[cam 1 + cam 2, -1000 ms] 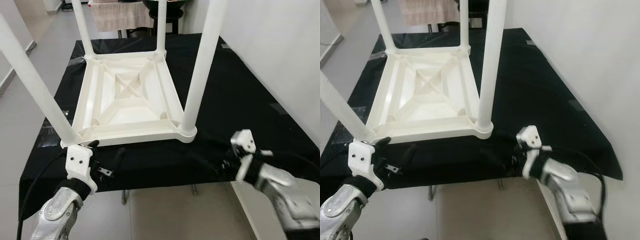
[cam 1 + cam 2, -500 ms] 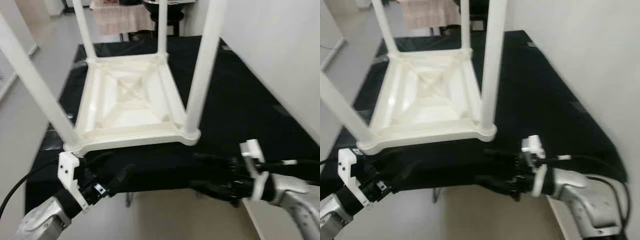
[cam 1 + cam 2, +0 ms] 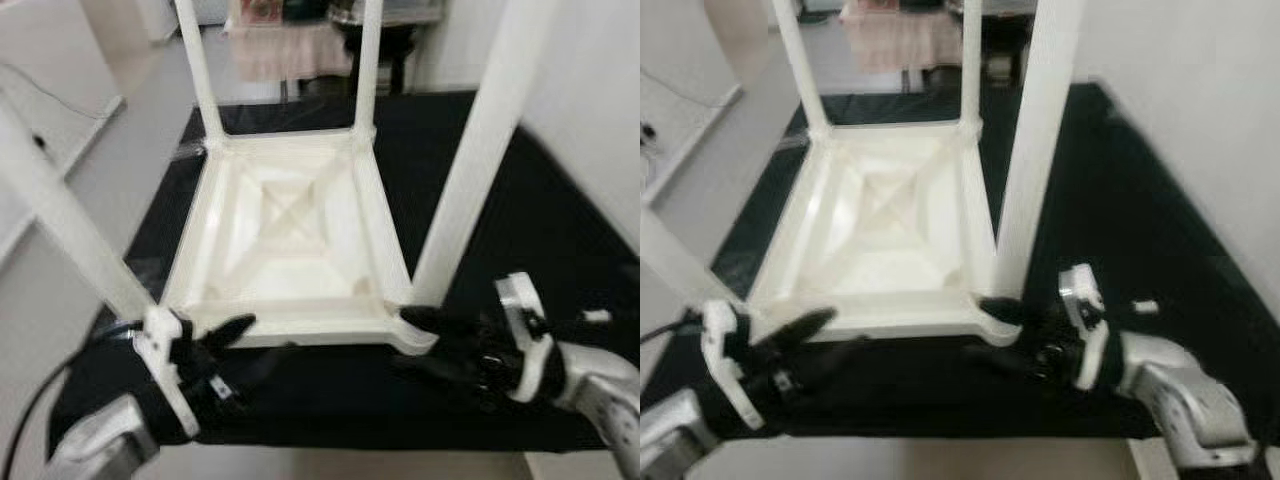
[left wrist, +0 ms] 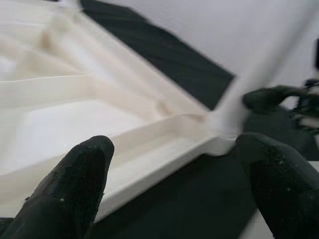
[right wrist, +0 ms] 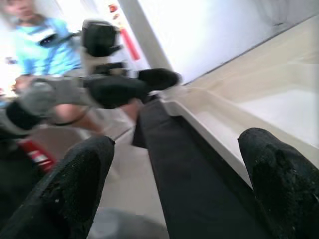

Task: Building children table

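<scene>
Having risen to the upturned white children's table [image 3: 290, 240], your left gripper [image 3: 232, 350] and right gripper [image 3: 435, 340], both spread wide, are flanking its near edge.

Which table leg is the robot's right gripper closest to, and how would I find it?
Find the black cloth-covered table, then the white children's table lying upside down on it, legs pointing up. The leg rises from the near corner beside the right gripper. It looks thickest, being nearest the camera.

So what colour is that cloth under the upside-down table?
Black cloth, clearest in the left eye view.
</scene>
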Controlling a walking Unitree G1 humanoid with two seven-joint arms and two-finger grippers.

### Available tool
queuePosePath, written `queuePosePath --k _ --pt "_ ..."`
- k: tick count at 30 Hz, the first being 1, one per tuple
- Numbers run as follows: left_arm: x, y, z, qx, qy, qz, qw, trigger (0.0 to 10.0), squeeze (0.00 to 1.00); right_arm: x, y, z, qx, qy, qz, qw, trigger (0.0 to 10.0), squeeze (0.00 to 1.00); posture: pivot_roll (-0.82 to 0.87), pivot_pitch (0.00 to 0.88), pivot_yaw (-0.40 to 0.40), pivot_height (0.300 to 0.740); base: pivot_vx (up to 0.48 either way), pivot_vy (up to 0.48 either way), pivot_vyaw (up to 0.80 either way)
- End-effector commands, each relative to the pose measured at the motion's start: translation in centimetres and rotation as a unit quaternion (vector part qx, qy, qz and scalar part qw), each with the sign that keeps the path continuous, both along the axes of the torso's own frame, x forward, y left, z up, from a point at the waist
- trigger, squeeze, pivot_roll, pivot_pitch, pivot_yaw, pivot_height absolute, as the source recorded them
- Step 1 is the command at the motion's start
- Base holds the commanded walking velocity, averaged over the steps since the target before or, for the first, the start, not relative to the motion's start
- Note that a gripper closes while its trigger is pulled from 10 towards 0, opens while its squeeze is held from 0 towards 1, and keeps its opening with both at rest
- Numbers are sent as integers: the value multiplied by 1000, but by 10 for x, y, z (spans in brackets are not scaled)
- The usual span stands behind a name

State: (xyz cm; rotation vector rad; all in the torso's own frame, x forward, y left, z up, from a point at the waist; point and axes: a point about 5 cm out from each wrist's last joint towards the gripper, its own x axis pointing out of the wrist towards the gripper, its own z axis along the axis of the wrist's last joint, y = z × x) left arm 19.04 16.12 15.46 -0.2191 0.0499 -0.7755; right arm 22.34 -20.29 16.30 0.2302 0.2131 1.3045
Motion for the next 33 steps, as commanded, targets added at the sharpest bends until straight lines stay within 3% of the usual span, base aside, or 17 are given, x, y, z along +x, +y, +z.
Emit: queuePosePath --k 1,12,17,18,19,23,27,29,33 --pt "-2 5 -12 24 25 14 999 10000 0 -2 2 3 7 -4 5 1000 10000 0 81 95 -3 740 0 0 0" --pt "-16 -8 -36 72 64 14 995 10000 0 -9 2 -3 -11 16 25 1000 10000 0 83 94 1 740 0 0 0" --pt "-16 -3 -40 95 58 56 992 10000 0 -10 1 -6 -25 23 31 999 10000 0 85 94 0 740 0 0 0" --pt "-15 3 -39 104 47 96 989 10000 0 -9 -1 -9 -37 24 28 999 10000 0 95 96 8 740 0 0 0" --pt "-15 3 -39 104 47 96 989 10000 0 -9 -1 -9 -37 24 28 999 10000 0 95 96 8 740 0 0 0" --pt "-19 21 -30 129 4 241 962 10000 0 -7 -7 -14 -65 24 12 998 10000 0 100 99 16 740 0 0 0" --pt "-28 25 -25 143 -18 276 950 10000 0 -6 -9 -15 -67 25 8 997 10000 0 113 106 13 740 0 0 0" --pt "-28 25 -25 143 -18 276 950 10000 0 -6 -9 -15 -67 25 8 997 10000 0 113 106 13 740 0 0 0" --pt "-28 31 -20 155 -42 312 936 10000 0 -3 -8 -15 -70 22 10 997 10000 0 115 107 6 740 0 0 0"
